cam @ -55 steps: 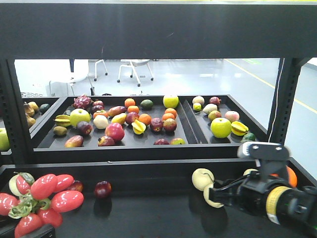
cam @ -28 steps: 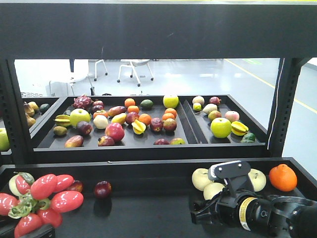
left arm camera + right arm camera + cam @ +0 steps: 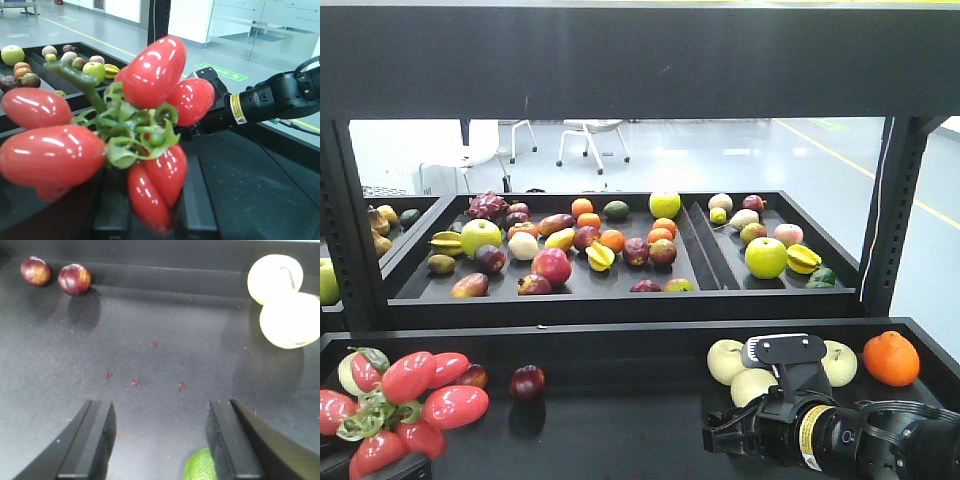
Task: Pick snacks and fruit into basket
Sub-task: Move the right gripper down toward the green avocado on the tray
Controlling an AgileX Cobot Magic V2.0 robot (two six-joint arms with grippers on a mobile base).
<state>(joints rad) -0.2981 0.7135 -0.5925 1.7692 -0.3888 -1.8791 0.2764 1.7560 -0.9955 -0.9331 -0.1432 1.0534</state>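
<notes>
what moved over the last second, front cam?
The right pincer swung left and lower, uncovering the orange. It is open and holds nothing. The red fruit cluster, dark red plum and pale apples stayed put.

The red fruit cluster (image 3: 150, 75) fills the view, its lowest fruits between the dark fingers (image 3: 197, 215).

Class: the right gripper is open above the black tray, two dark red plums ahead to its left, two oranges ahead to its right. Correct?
Not the oranges. In the right wrist view the open right gripper has the black tray and dark red plums as stated, but the two fruits to its right are pale apples.
</notes>
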